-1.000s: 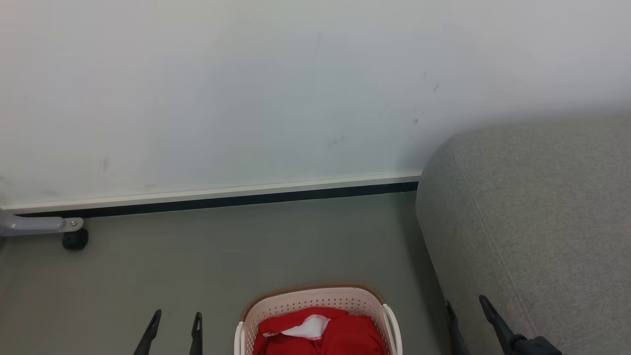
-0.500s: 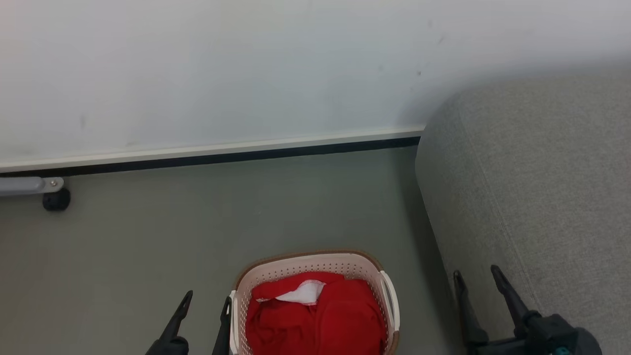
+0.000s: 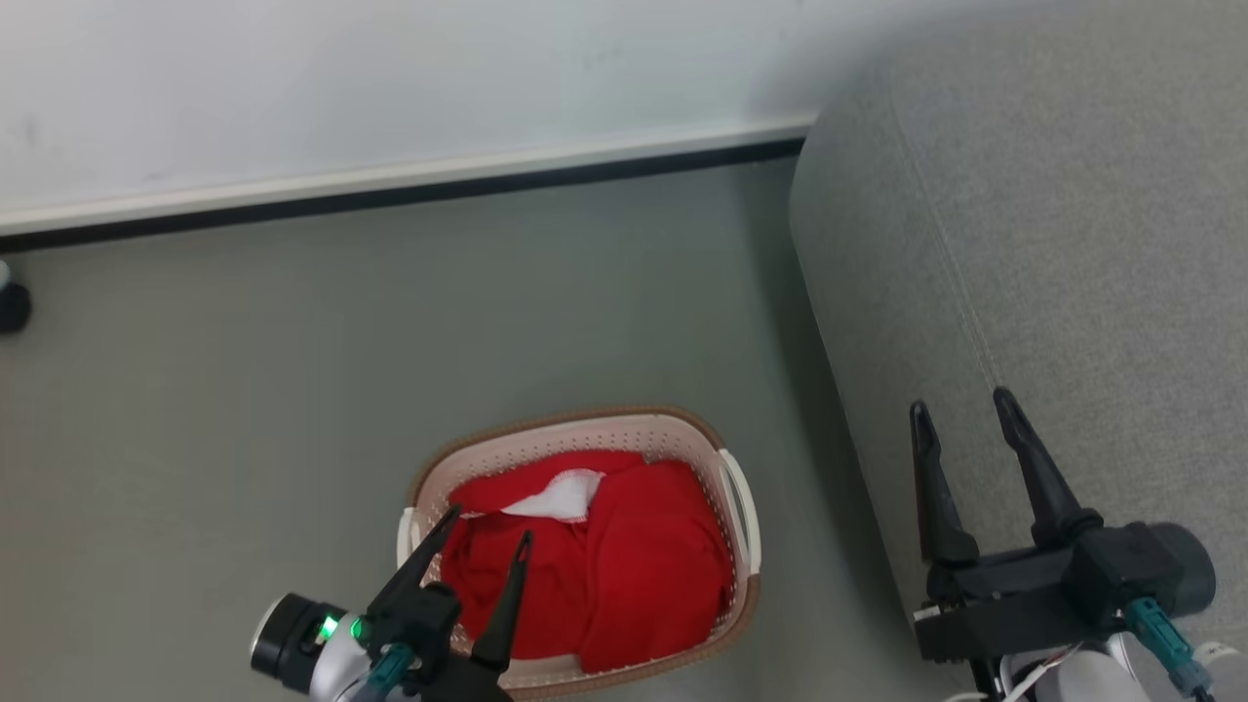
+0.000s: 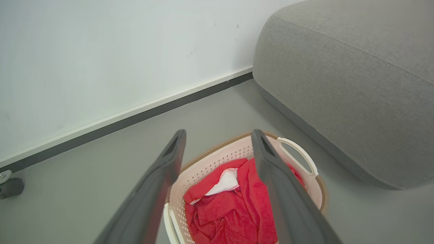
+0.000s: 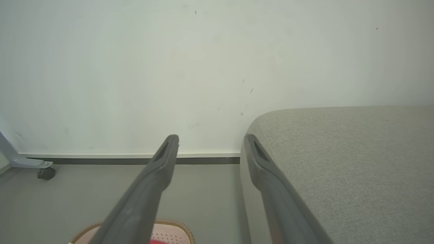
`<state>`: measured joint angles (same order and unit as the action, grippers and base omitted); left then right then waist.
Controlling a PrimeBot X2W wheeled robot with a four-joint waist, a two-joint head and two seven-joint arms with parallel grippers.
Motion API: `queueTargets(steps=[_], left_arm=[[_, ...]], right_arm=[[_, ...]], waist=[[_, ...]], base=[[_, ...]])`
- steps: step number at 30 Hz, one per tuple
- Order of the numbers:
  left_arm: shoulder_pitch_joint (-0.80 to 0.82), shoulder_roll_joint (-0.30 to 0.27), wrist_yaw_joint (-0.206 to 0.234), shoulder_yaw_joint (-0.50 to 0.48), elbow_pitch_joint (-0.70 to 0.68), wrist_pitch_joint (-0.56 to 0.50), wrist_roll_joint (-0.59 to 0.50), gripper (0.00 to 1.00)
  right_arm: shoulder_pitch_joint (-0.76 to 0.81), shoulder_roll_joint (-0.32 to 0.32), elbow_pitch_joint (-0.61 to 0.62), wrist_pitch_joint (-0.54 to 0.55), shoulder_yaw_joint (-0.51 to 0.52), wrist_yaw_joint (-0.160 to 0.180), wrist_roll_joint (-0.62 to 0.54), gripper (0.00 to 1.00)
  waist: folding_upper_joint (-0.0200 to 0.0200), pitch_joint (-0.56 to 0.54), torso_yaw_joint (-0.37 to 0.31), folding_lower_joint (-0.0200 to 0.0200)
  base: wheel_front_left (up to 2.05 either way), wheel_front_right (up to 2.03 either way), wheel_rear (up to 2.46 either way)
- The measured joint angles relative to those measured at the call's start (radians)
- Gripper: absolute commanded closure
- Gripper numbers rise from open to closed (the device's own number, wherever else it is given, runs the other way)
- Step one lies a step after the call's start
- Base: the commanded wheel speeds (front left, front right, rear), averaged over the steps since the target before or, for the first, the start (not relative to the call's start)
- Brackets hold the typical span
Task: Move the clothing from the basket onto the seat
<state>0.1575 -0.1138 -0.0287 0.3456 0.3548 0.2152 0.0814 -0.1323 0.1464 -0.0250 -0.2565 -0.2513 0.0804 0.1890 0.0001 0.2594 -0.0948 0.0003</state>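
Note:
The clothing (image 3: 624, 565) is a crumpled bright red heap with a white panel, lying inside the basket (image 3: 570, 432), a cream perforated tub with a brown rim on the grey floor. My left gripper (image 3: 490, 524) hangs open over the basket's left side, its fingers above the red fabric and holding nothing. In the left wrist view the clothing (image 4: 234, 206) and the basket (image 4: 217, 162) lie below the gripper (image 4: 218, 134). The seat (image 3: 1063, 244), a big grey sofa, fills the right. My right gripper (image 3: 960, 405) is open and empty over the seat's left edge; in the right wrist view the gripper (image 5: 210, 137) points at the wall beside the seat (image 5: 349, 159).
A white wall with a pale skirting board and dark strip (image 3: 390, 190) runs behind the floor. A black castor (image 3: 12, 307) of a grey frame stands at the far left, also seen as a castor (image 5: 45, 173) under a grey leg. The basket's rim (image 5: 169, 225) peeks at the bottom.
The head camera has tilted down, so basket and sofa sit higher in view. Both grippers have come further forward; the left one now reaches over the basket's left side.

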Motion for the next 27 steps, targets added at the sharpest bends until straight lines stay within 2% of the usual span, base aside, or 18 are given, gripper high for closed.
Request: queueTargets(steps=[11, 27], left_arm=[[0.135, 0.016, -0.034, 0.069, 0.130, -0.049, -0.053, 0.00], [0.353, 0.016, -0.053, 0.131, 0.257, -0.110, -0.150, 0.00]], right_arm=[[-0.085, -0.014, 0.052, 0.000, 0.013, 0.000, -0.005, 0.00], [-0.196, -0.023, 0.134, 0.000, 0.075, -0.001, 0.003, 0.00]], waist=[[0.0000, 0.141, -0.061, 0.0000], [0.0001, 0.343, -0.127, -0.0002]], base=[[0.00, 0.00, 0.00], [0.00, 0.00, 0.00]])
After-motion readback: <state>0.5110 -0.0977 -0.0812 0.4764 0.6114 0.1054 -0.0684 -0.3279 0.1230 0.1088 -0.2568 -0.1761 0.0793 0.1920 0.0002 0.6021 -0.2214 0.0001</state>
